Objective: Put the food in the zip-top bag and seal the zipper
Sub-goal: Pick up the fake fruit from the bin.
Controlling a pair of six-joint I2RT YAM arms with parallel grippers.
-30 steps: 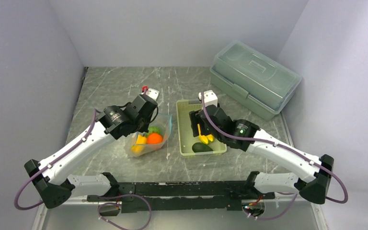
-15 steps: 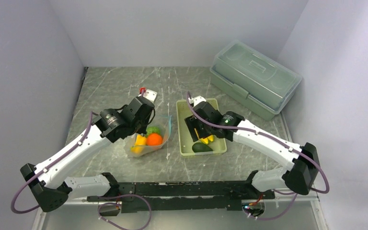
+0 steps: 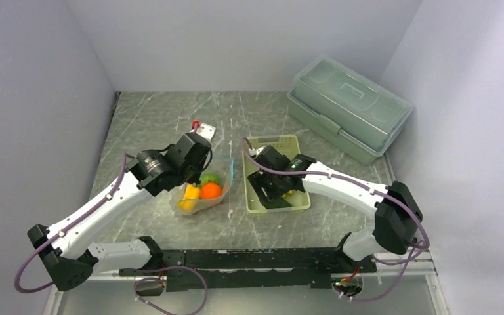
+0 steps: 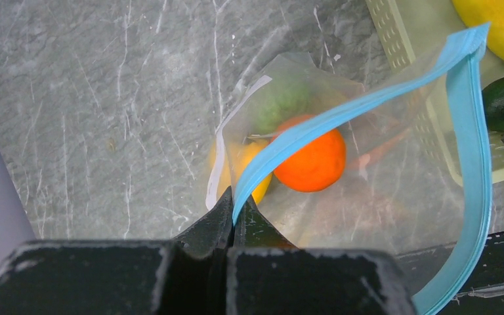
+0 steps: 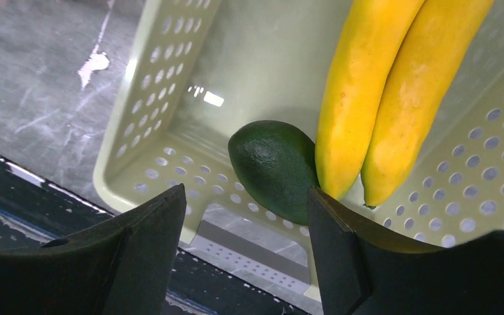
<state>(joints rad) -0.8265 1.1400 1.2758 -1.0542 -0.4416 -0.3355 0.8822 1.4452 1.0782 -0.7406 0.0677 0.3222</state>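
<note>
Avocado [image 5: 272,164] lies beneath downturned right gripper [image 5: 246,193], fingers spread; left gripper [image 4: 233,211] pinches zipper [image 4: 341,111].

no readable text, labels, brands or numbers anywhere

Pale green perforated basket [image 3: 272,140] at centre; translucent lidded box [image 3: 349,106] far right.

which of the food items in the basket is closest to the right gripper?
The dark green avocado: it lies in line with the gap of the open right gripper, while the two yellow bananas lie off to one side.
</note>
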